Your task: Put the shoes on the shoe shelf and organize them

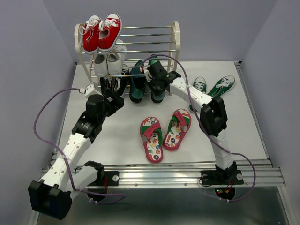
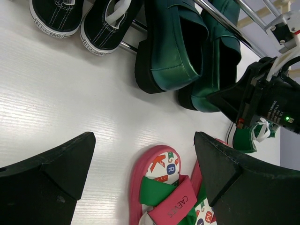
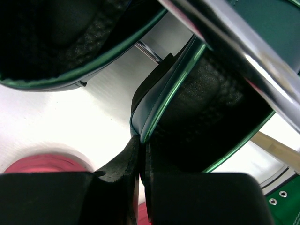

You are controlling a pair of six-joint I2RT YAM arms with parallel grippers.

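A white table (image 1: 117, 136) stands between pale lilac walls. The shoe shelf (image 1: 174, 42) stands at the far edge, towards the far-left corner. It holds red sneakers (image 1: 103, 33) on top, white sneakers (image 1: 108, 61) below them and black sneakers (image 2: 77, 18) lowest.

The dark teal slip-ons (image 1: 137, 88) sit side by side at the bottom tier, their long axes running near to far. The right gripper (image 1: 158, 84) is clenched on the collar of the slip-on nearer the right edge.

The red flip-flops (image 1: 152, 138) lie mid-table with toes towards the far edge. The green sneakers (image 1: 224, 85) lie near the right edge with toes towards the far-right corner.

The left gripper (image 2: 145, 159) hovers with jaws spread, grasping nothing.
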